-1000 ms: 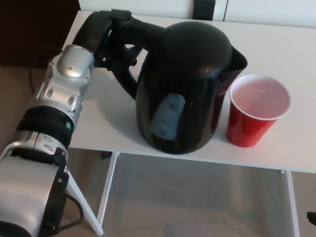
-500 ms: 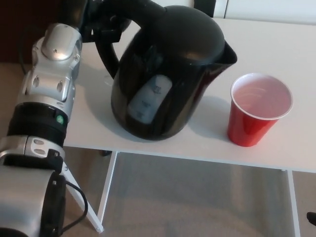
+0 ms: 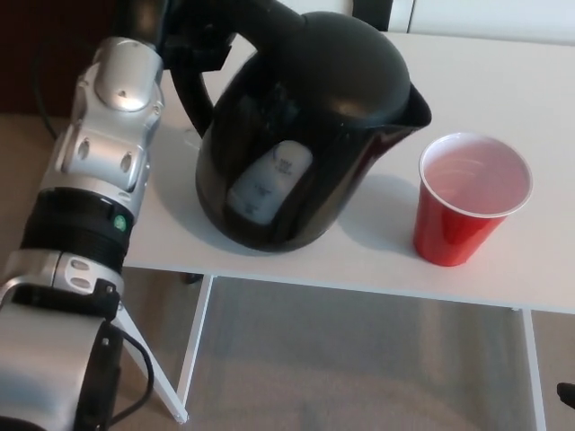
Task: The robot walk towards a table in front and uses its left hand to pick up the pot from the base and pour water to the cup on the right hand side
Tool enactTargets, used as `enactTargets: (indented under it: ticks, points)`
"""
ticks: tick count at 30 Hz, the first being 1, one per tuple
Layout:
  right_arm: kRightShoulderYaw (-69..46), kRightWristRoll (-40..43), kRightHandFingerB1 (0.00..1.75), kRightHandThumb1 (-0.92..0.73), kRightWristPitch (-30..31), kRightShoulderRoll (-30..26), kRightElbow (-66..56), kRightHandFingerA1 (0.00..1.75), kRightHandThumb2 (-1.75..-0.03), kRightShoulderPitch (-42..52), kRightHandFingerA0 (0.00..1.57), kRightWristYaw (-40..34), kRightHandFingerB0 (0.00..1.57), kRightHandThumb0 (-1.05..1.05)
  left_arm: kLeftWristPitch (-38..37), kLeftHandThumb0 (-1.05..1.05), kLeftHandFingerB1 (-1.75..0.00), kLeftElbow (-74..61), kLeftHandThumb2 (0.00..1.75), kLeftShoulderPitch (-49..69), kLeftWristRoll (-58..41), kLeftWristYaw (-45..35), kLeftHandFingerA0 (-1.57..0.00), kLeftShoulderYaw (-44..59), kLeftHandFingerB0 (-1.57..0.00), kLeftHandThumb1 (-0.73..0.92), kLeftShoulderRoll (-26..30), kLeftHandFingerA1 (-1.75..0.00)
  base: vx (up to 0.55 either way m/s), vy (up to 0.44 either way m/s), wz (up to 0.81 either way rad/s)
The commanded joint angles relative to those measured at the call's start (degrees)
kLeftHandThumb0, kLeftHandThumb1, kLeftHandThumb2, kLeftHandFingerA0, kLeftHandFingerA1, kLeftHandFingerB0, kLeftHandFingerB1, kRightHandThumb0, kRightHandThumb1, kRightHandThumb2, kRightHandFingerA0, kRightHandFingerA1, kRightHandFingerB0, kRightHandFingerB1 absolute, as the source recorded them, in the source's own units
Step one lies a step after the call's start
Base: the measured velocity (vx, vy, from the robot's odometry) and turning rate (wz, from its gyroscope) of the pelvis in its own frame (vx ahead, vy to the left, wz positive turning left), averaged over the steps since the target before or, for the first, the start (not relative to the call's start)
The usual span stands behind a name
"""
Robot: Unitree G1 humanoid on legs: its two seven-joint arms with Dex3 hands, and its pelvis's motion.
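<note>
A black electric kettle point(image 3: 301, 126) with a pale water gauge is held above the white table point(image 3: 530, 90), tilted with its spout toward the right. My left hand point(image 3: 184, 31) is shut on the kettle's handle at the top left; its silver forearm runs down the left side. A red cup point(image 3: 469, 197) with a white inside stands upright on the table, to the right of the kettle and below its spout, apart from it. I see no water stream. The kettle's bottom edge is in view. Only a dark tip of my right hand shows at the lower right edge.
The table's front edge point(image 3: 359, 287) runs across the lower picture, with white legs and beige carpet point(image 3: 359, 368) below. A dark object stands at the table's far edge behind the kettle.
The kettle has moved up and tilted more; my left arm swung up with it. The cup has stayed put.
</note>
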Motion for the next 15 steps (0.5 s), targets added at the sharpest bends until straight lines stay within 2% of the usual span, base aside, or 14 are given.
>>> enactTargets:
  ticks: [1,2,5,6,7,8,9,10,11,12,15]
  points:
    - [0.7,-1.3,0.39,-0.54,-0.4,-1.0,0.3,0.54,-0.55,-0.3,0.63,-1.1,0.33,-0.17,2.0,-0.18,-0.62,-3.2,0.62,-2.6,6.5,6.9,-0.87,-3.2,-0.95,0.76,0.0,-1.48,0.0,0.0,0.0]
    - [0.8,-1.2,0.39,-0.54,-0.4,-1.0,0.2,0.54,-0.55,-0.3,0.61,-1.0,0.32,-0.17,2.2,-0.14,-0.82,-3.7,0.73,-2.7,6.7,7.2,-0.85,-3.7,-0.91,0.73,-0.1,-1.5,0.0,0.0,0.0]
    - [0.8,-1.1,0.39,-0.54,-0.5,-1.1,0.2,0.54,-0.55,-0.4,0.61,-0.9,0.32,-0.17,2.3,-0.14,-0.82,-4.3,0.73,-2.8,7.1,7.6,-0.85,-4.2,-0.91,0.73,-0.4,-1.5,0.0,0.0,0.0]
    - [1.5,-2.1,0.4,-0.54,-0.7,-1.4,0.1,0.52,-0.55,-0.5,0.59,-1.6,0.33,-0.18,0.2,-0.16,-0.91,-5.9,0.61,-3.1,9.1,8.0,-0.79,-6.2,-0.84,0.73,-0.4,-1.51,0.0,0.0,0.0]
    - [1.5,-2.2,0.4,-0.54,-0.7,-1.4,0.1,0.52,-0.55,-0.5,0.59,-1.7,0.33,-0.18,0.0,-0.16,-0.91,-6.1,0.61,-3.1,9.3,8.1,-0.79,-6.5,-0.84,0.73,-0.4,-1.51,0.0,0.0,0.0]
    - [1.9,-2.8,0.39,-0.53,-0.7,-1.6,0.0,0.51,-0.55,-0.6,0.59,-2.1,0.34,-0.18,0.8,-0.11,-1.27,-7.1,0.72,-3.4,10.1,7.8,-0.78,-7.4,-0.73,0.74,-0.7,-1.65,0.0,0.0,0.0]
    - [2.0,-2.9,0.4,-0.54,-0.7,-1.6,0.0,0.51,-0.55,-0.6,0.6,-2.2,0.34,-0.17,1.0,-0.07,-1.41,-7.3,0.79,-3.5,10.6,8.2,-0.77,-7.8,-0.73,0.7,-0.7,-1.69,0.0,0.0,0.0]
    - [2.1,-3.0,0.4,-0.54,-0.7,-1.7,0.0,0.51,-0.55,-0.7,0.6,-2.4,0.34,-0.17,1.1,-0.07,-1.41,-7.6,0.79,-3.5,11.1,8.8,-0.77,-8.3,-0.73,0.7,-0.6,-1.69,0.0,0.0,0.0]
    - [2.4,-3.4,0.53,-0.37,-1.0,-1.9,0.3,0.65,-0.84,-0.9,0.52,-2.4,0.24,-0.15,1.3,-0.1,-1.43,-7.9,0.72,-4.1,12.7,9.3,-0.77,-9.5,-0.73,0.74,-0.4,-1.7,0.0,0.0,0.0]
    - [2.5,-3.5,0.53,-0.37,-1.1,-2.0,0.3,0.65,-0.84,-0.9,0.5,-2.4,0.24,-0.14,1.7,-0.12,-1.49,-8.1,0.68,-4.3,13.6,9.8,-0.75,-10.1,-0.7,0.75,-0.4,-1.72,0.0,0.0,0.0]
    - [2.8,-3.6,0.53,-0.36,-1.2,-2.2,0.3,0.65,-0.84,-1.0,0.5,-2.3,0.23,-0.15,3.0,-0.15,-1.44,-9.0,0.64,-4.6,14.6,10.3,-0.77,-10.8,-0.7,0.75,-0.6,-1.69,0.0,0.0,0.0]
